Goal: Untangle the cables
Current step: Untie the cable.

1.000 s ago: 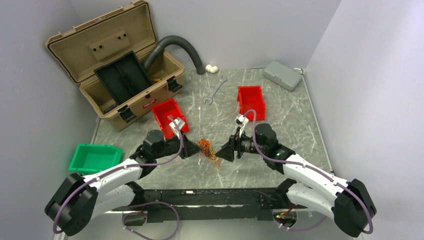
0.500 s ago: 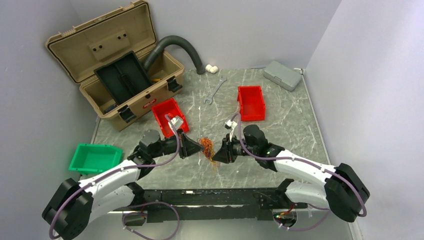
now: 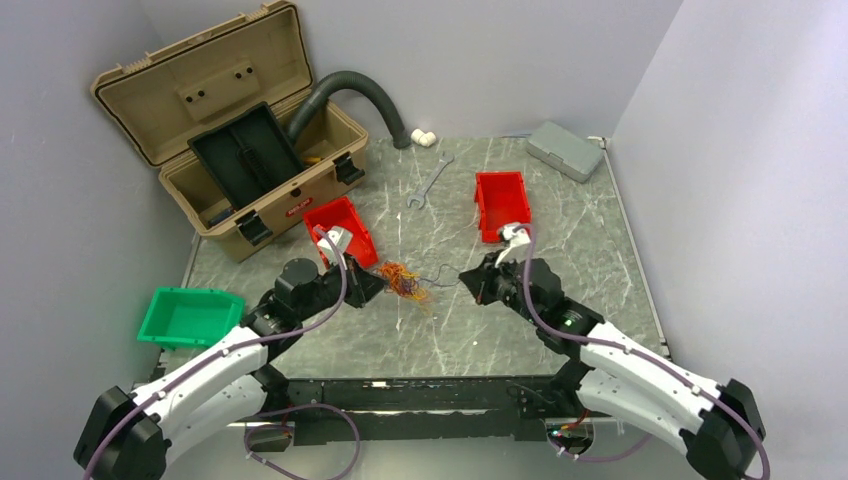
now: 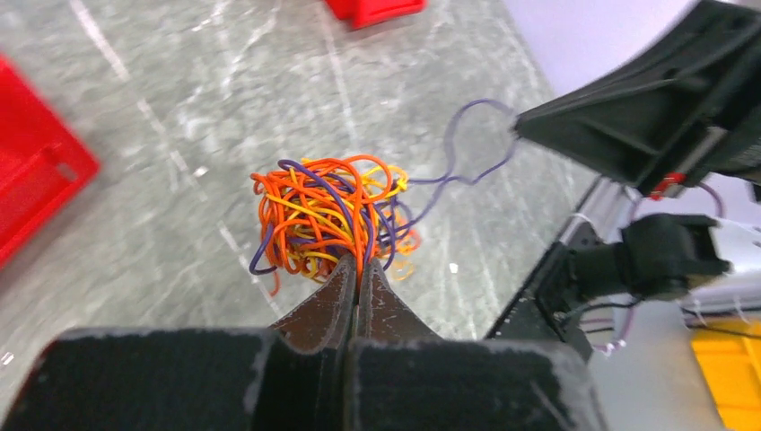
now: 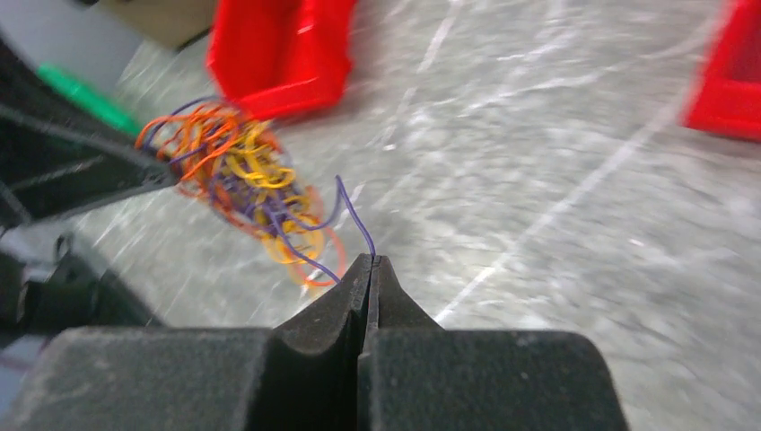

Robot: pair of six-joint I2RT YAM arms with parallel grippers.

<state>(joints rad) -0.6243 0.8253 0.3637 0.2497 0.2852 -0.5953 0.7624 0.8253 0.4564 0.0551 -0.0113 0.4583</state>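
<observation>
The cables are a small ball of thin orange, yellow and purple wires held just above the marble table, left of centre. My left gripper is shut on the ball's near edge, pinching orange strands. One purple strand is drawn out to the right in a loose loop. My right gripper is shut on the tip of that purple strand, a short way right of the ball. In the top view the left gripper and the right gripper face each other across the tangle.
A red bin sits just behind the left gripper and another red bin behind the right one. An open tan toolbox, a grey hose, a wrench, a grey case and a green bin lie around.
My right gripper closed on a purple strand and drew back to the right, pulling it out of the ball. The left gripper shifted slightly left and back with the tangle.
</observation>
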